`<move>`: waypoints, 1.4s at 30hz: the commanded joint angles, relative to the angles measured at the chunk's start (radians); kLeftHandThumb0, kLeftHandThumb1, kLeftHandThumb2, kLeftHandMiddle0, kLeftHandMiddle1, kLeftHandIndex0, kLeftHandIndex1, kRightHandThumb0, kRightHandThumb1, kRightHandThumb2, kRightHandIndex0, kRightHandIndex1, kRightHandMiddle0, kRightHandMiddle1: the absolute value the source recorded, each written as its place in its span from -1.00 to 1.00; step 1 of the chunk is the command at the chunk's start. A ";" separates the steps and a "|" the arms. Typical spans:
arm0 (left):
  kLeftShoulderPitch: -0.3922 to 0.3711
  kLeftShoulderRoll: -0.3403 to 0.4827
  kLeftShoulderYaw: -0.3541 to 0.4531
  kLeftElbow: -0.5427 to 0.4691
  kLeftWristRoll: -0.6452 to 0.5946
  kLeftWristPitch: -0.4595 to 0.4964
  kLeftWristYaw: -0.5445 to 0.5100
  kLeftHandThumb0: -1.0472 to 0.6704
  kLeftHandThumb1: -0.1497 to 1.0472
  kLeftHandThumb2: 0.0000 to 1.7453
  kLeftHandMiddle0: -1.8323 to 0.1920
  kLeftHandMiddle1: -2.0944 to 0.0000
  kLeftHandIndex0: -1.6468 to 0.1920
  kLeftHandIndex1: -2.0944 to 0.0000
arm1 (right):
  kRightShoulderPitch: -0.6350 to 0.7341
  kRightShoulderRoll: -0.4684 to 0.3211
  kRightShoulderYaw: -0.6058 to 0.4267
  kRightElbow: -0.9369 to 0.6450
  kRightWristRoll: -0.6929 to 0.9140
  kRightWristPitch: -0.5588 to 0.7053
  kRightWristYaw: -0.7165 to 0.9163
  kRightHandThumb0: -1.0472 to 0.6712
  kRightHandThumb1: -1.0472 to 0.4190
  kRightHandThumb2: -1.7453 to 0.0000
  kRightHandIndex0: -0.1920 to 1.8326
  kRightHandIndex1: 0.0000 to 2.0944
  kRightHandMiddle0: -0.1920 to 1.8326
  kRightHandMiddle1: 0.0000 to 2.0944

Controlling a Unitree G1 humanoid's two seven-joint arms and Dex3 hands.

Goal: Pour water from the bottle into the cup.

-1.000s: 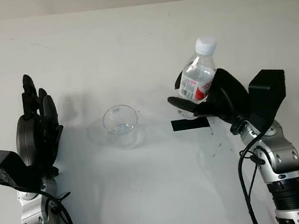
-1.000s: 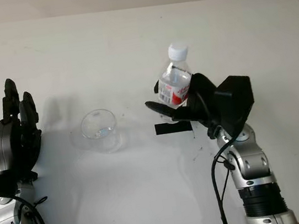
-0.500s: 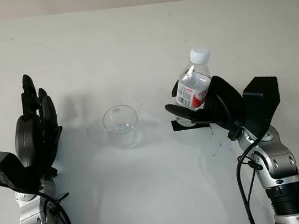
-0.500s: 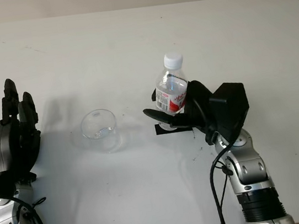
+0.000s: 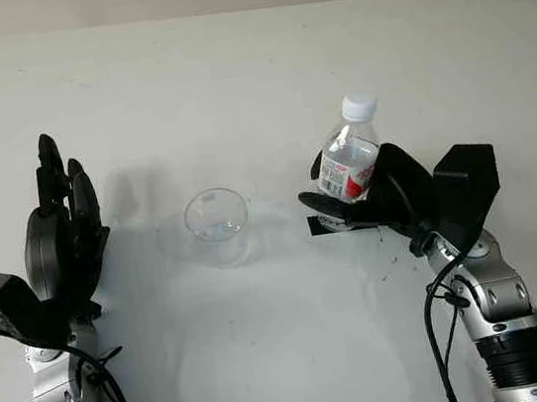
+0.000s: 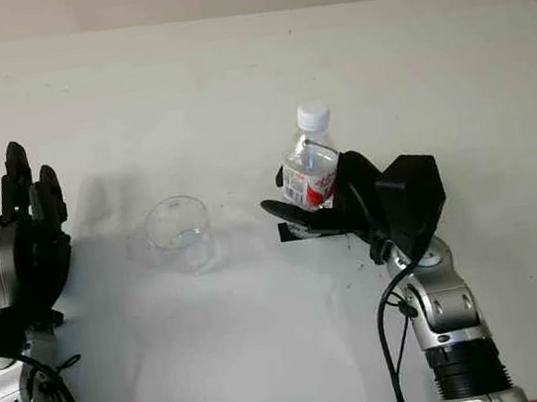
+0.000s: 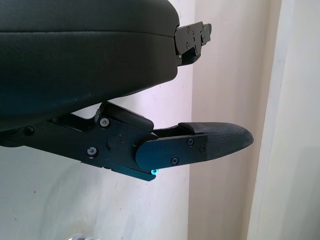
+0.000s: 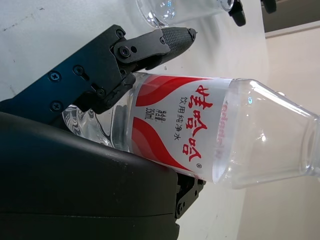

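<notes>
The right robot hand (image 5: 372,191) sits right of the bench centre, toward 4 o'clock, with its fingers clamped around the lower body of the bottle (image 5: 349,161). In the right wrist view one finger (image 8: 150,45) crosses the bottle wall just beside the red-and-white label (image 8: 180,132), and the black palm shell backs the opposite side. The bottle is clear plastic and carries a white cap (image 6: 312,115). It stands nearly upright, with the cap tilted slightly toward 1 o'clock. Its base sits over a black rectangular mark (image 6: 298,231) on the bench; whether the base touches the bench surface cannot be told.

The cup (image 5: 217,218) is a clear, round, open-topped vessel. It stands upright on the bench at about 9 o'clock from the bottle, near it but apart from it. A little liquid or glare shows at its bottom.

The left robot hand (image 5: 61,235) is at about 9 o'clock from the cup, near the left side of the bench, raised with its fingers pointing toward 12 o'clock. It is open and holds nothing.

The bench (image 5: 252,83) is white with small dark specks near the right arm.
</notes>
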 commanded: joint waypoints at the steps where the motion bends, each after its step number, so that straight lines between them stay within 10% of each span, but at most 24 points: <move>1: 0.006 0.010 0.006 -0.002 -0.008 -0.005 -0.008 -0.64 1.00 -0.40 1.00 1.00 1.00 1.00 | 0.020 -0.004 0.003 0.007 -0.008 -0.010 0.003 -0.26 -1.00 0.58 0.23 1.00 -0.35 1.00; 6: 0.005 0.012 0.009 0.001 -0.004 -0.010 -0.013 -0.65 1.00 -0.39 1.00 1.00 1.00 1.00 | 0.032 0.000 0.004 0.019 -0.013 -0.026 0.014 -0.29 -1.00 0.65 0.06 1.00 -0.49 1.00; 15: 0.001 0.011 0.013 0.002 -0.006 -0.010 -0.013 -0.64 1.00 -0.38 1.00 1.00 1.00 1.00 | 0.081 -0.006 0.011 0.045 -0.026 -0.107 0.040 -0.43 -0.98 0.93 -0.96 0.94 -0.99 0.91; 33: 0.000 0.008 0.014 -0.003 -0.008 -0.013 -0.009 -0.63 1.00 -0.39 1.00 1.00 1.00 1.00 | 0.157 -0.064 0.006 0.132 -0.051 -0.342 0.164 -0.67 -0.91 0.94 -0.95 -0.94 -0.95 -0.92; 42: 0.002 0.013 0.012 0.001 -0.003 -0.009 -0.012 -0.63 1.00 -0.38 1.00 1.00 1.00 1.00 | 0.162 -0.051 -0.026 0.249 -0.049 -0.545 0.136 -0.83 -0.97 0.93 -1.00 -1.00 -1.00 -1.00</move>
